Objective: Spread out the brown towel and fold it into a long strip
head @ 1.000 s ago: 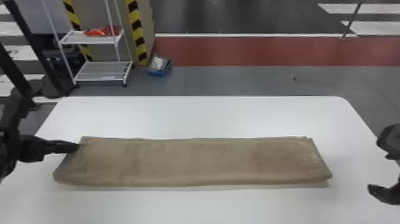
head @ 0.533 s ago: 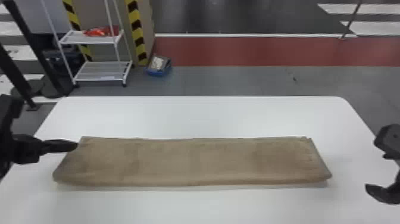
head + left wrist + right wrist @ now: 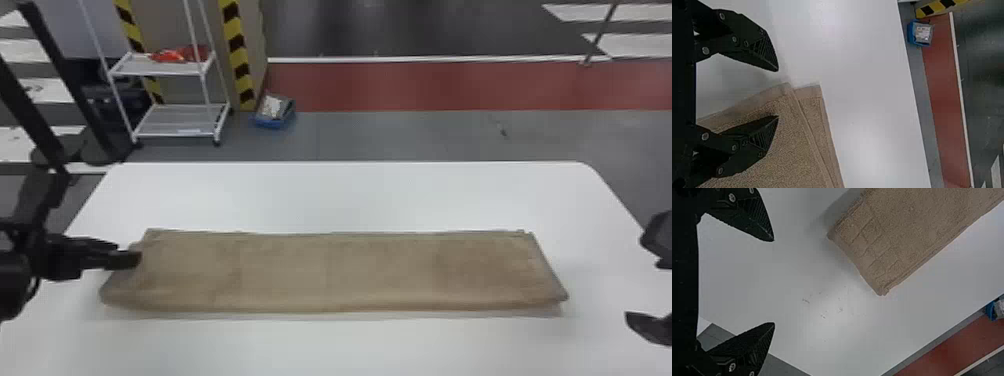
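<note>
So your brown towel (image 3: 330, 270) is lying in a long, folded strip on the white surface (image 3: 350, 195), running pretty much along the far edge but sitting in from it. One end is sitting near your left edge, the other is stopping short of your right edge. Your left claw (image 3: 127, 252) is hanging out at the towel's left end, released, fingers spreading wide, one of them showing over the towel. Can't tell if it's touching. Your right claw (image 3: 637, 280) is waiting by the right edge, also released and well apart from the towel. Behind the far left corner, a white cart (image 3: 177, 120) is standing on the floor.
</note>
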